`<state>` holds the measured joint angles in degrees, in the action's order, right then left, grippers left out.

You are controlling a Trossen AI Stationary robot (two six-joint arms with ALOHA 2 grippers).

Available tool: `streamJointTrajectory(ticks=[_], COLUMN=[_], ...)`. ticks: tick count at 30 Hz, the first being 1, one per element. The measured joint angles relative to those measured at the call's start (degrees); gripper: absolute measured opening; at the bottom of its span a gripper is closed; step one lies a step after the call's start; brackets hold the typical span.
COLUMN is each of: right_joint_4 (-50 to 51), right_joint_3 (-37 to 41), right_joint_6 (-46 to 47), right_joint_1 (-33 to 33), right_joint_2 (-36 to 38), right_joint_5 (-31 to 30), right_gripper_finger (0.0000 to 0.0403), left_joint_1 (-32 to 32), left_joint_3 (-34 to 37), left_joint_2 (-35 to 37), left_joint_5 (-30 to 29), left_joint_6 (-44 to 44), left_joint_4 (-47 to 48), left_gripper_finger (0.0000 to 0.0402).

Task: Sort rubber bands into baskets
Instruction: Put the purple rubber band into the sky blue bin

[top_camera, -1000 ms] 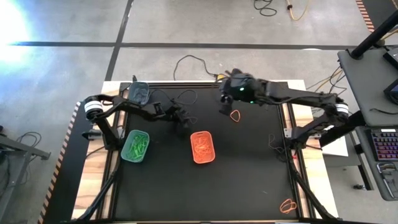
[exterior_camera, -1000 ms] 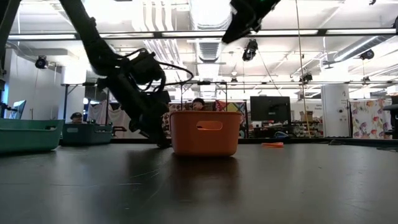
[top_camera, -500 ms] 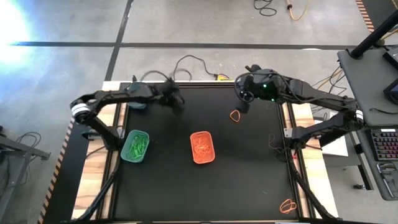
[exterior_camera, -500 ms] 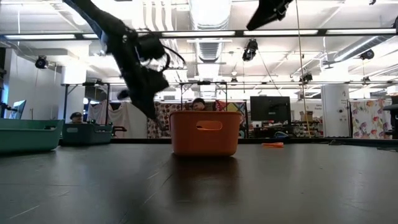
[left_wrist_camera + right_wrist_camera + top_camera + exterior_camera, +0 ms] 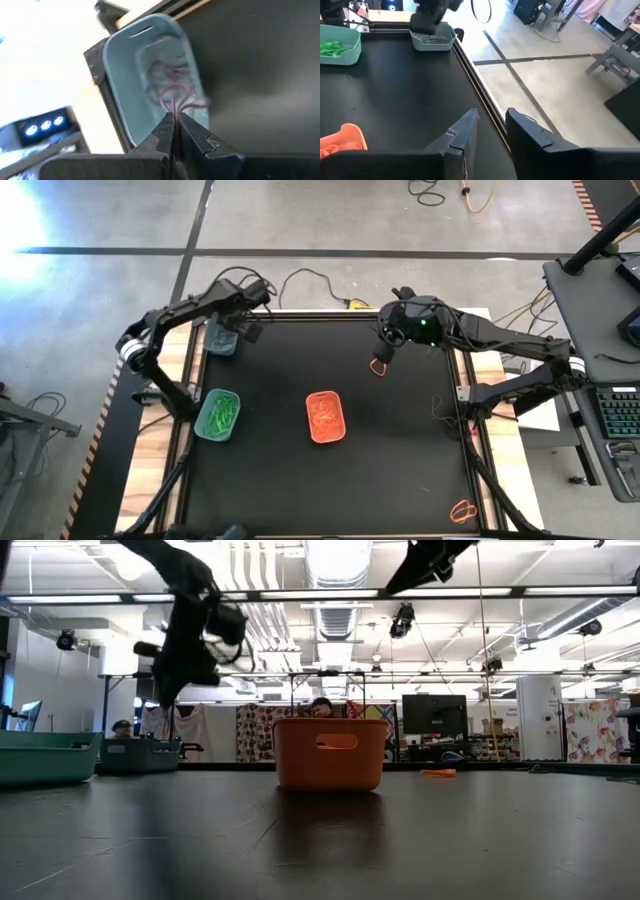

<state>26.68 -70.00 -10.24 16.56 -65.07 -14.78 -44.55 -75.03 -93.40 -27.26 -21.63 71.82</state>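
My left gripper [image 5: 246,330] is shut on a few purple rubber bands [image 5: 175,100] above the dark grey-teal basket [image 5: 221,336], which stands at the table's far left corner and holds more bands [image 5: 162,70]. My right gripper [image 5: 385,352] is open and empty, held high near the far edge, right of middle, beside an orange band [image 5: 378,366] that lies flat on the table. The teal-green basket [image 5: 218,415] holds green bands. The orange basket [image 5: 326,417] holds orange ones. My left gripper pinches the purple bands between its two shut fingertips [image 5: 170,125]. The fingers point down at the basket. The loops [image 5: 186,102] stick out past the tips, slack and clear of the basket floor. How many bands there are, I cannot tell.
A dark band [image 5: 443,408] lies near the right edge and orange bands [image 5: 463,510] at the near right corner. Cables [image 5: 300,280] trail over the far edge. A bare black mat [image 5: 400,470] spreads in front of the baskets.
My left gripper has risen from the table near the orange basket's far side and swung toward the far left corner, ending over the dark grey-teal basket, shut the whole way. My right gripper has shifted a little toward the right edge.
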Motion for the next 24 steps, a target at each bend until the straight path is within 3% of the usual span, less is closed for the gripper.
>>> streamJointTrajectory(ticks=[10, 18, 24], right_joint_4=[0.30, 1.51, 5.21], right_joint_3=[0.00, 0.00, 1.18], right_joint_6=[3.95, 2.25, 2.77], right_joint_1=[-0.02, -1.78, -3.30], right_joint_2=[1.12, 3.93, 7.20], right_joint_5=[0.22, 3.21, 3.20], right_gripper_finger=[0.0076, 0.0078, 0.0096], left_joint_1=[-5.76, -6.18, -6.22], left_joint_3=[1.08, 0.96, 0.97], left_joint_2=[-12.32, -19.82, -20.43], left_joint_5=[-7.52, -5.84, -6.18], left_joint_6=[-4.49, 3.62, 6.74], left_joint_4=[-1.04, -5.79, -4.79], left_gripper_finger=[0.0000, 0.0014, 0.0050])
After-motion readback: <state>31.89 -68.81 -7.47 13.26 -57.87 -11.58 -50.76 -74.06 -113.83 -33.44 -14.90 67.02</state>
